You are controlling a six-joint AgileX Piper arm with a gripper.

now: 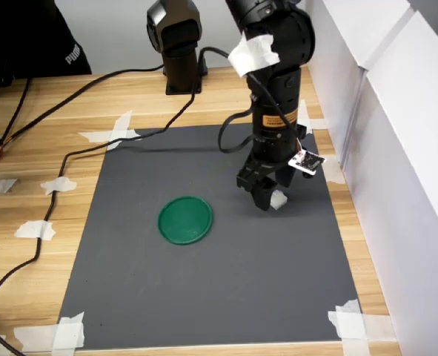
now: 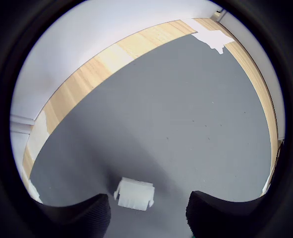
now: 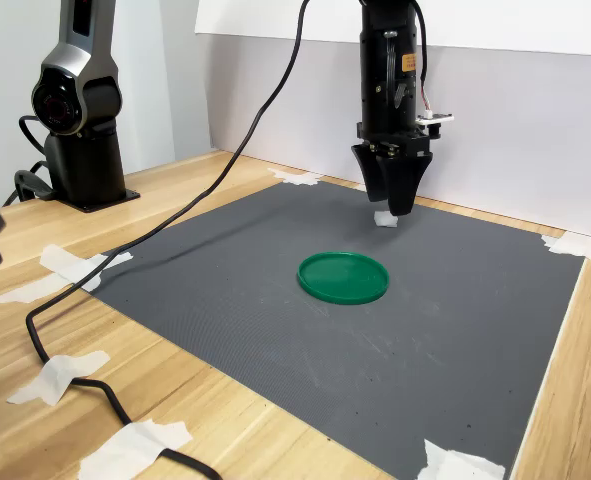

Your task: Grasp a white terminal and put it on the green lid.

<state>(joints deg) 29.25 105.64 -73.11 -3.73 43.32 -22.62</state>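
The white terminal (image 2: 134, 194) is a tiny ridged block lying on the dark grey mat (image 1: 226, 297). It shows partly under the fingertips in both exterior views (image 1: 279, 200) (image 3: 386, 219). My gripper (image 1: 267, 197) (image 3: 395, 203) points straight down just over it. In the wrist view my gripper (image 2: 148, 218) is open, and its two dark fingers (image 2: 79, 218) stand on either side of the block with gaps between. The green lid (image 1: 185, 219) (image 3: 343, 276) lies flat on the mat with nothing on it, a short way towards the first exterior view's left of the gripper.
My arm's black base stands on the wooden table behind the mat. Its cable (image 1: 93, 148) trails across the mat's corner. White tape pieces (image 1: 350, 324) hold the mat's corners. A white wall (image 1: 396, 148) borders the first exterior view's right. Someone's dark clothing (image 1: 33, 37) shows at the back.
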